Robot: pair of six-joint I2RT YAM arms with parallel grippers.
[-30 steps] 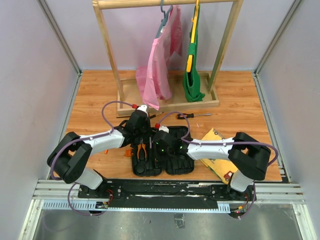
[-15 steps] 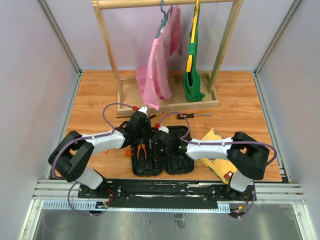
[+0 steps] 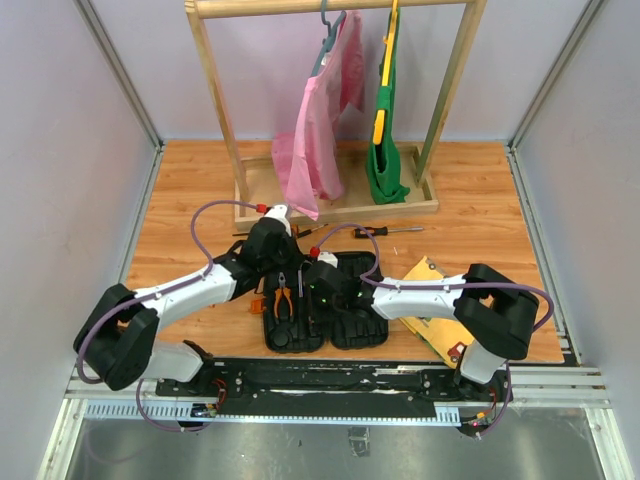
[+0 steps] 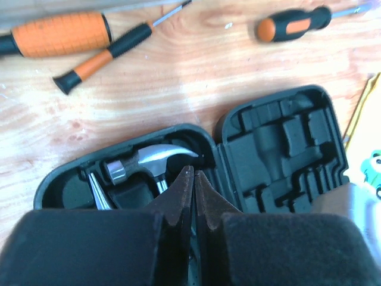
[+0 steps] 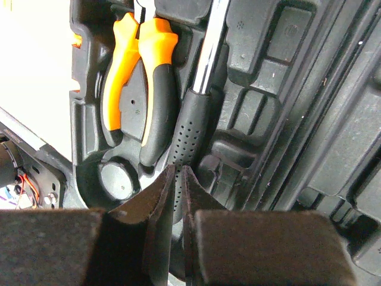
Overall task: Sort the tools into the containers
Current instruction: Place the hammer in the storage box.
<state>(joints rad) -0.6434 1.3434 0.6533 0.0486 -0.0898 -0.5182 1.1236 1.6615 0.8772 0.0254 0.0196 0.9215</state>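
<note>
The black tool case [image 3: 358, 326] is seen lying open in the lower middle of the top view, both halves flat on the wooden table [image 3: 200, 190]. In the left wrist view, the left gripper [image 4: 193, 179] is found at the bottom centre, its jaws pressed together with nothing between them, just above the hinge line of the case. The hammer [image 4: 156, 158] is seated in the case's left half, its metal head just beyond the fingertips. Three tools are left on the wood along the top of that frame: a thick orange handle [image 4: 59, 34] at the upper left, a slim screwdriver [image 4: 104, 56] beside it, and a stubby screwdriver [image 4: 294, 24] at the upper right. In the right wrist view, the right gripper [image 5: 177, 174] is likewise clenched and empty at the lower centre, poised over the end of the hammer's perforated black grip [image 5: 189, 134]. The orange-handled pliers [image 5: 158, 42] are nested in their slot at the upper left, touching that grip. A yellow board [image 3: 437, 332] is partly covered by the right arm.
</note>
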